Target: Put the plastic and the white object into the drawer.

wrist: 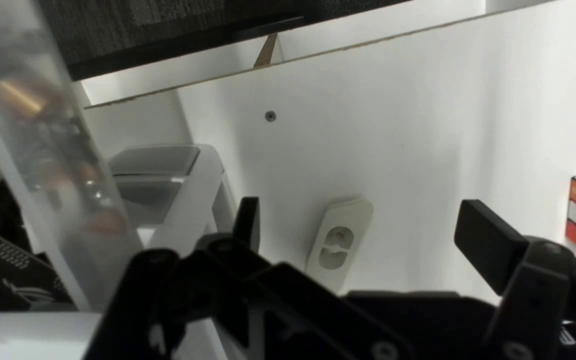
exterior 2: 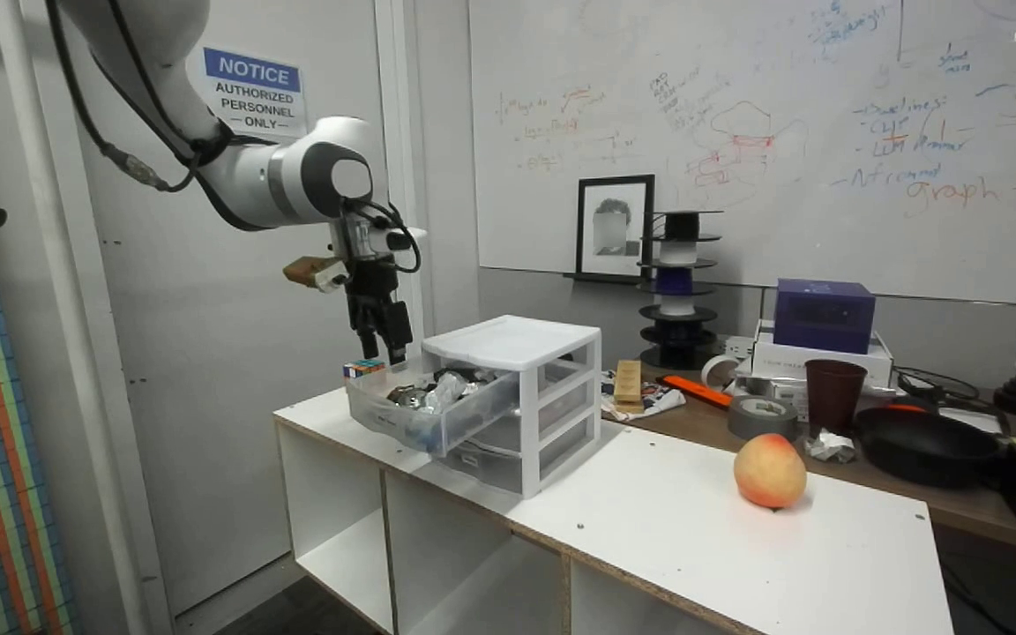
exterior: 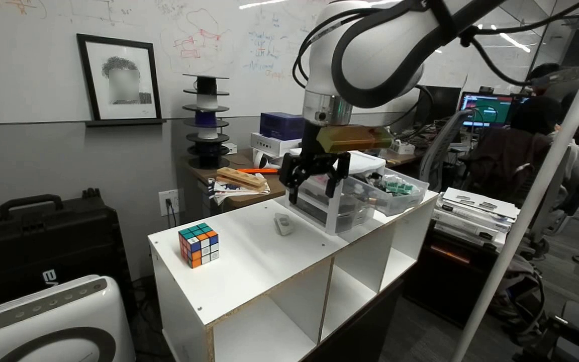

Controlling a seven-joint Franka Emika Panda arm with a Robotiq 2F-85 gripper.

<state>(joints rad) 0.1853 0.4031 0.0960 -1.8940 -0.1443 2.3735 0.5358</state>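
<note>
Okay, my gripper [exterior: 312,193] hangs spread above the shelf [exterior: 249,256]; I see the white object [exterior: 284,224] near the chest [exterior 2: 517,342], whose top drawer [exterior 2: 481,414] is pulled open.

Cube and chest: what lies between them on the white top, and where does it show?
The white object lies between the cube and the chest, nearer the chest, in an exterior view and the wrist view.

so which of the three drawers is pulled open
The top drawer: it juts well out of the chest, contents showing; the two drawers below sit much further in.
</note>
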